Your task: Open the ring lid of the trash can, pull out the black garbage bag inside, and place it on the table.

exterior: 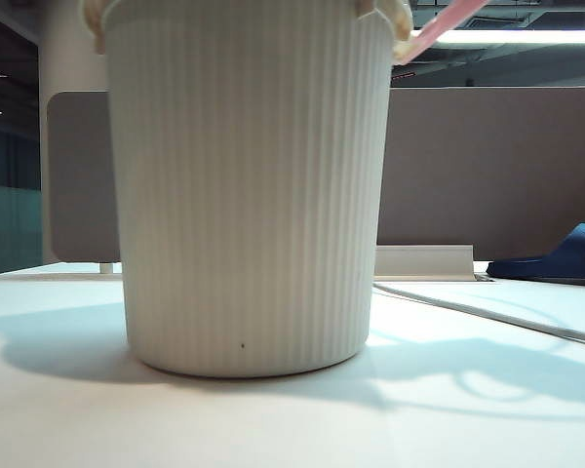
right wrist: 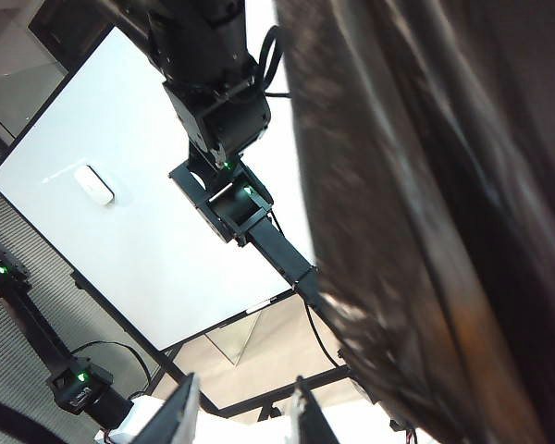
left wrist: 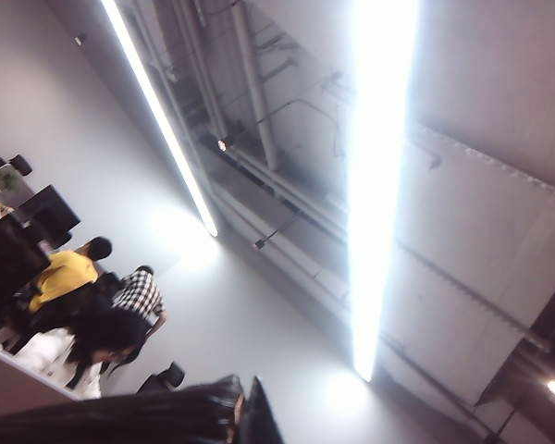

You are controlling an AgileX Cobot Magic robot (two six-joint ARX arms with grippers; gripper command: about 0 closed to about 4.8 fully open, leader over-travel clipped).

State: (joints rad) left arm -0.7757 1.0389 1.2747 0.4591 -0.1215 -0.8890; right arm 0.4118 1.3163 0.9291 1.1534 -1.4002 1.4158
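Left pincer (left wrist: 245,416): clenched on the black garbage bag (left wrist: 120,421), raised ceilingward | right pincer (right wrist: 240,416): fingers parted, nothing seen held, bag hung beside it | trash can (exterior: 249,185) stood mid-worktop (exterior: 78,409), ring lid (exterior: 448,21) tilted up at its rim.

Ext cam low, close to trash can (exterior: 249,195) — wrist cams face up/away.

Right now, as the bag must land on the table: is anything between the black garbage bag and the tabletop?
Nothing visible does. The black garbage bag hangs lifted, apparently pinched by the left gripper, beside the right gripper, jaws open; the table lies bare in front of the trash can.
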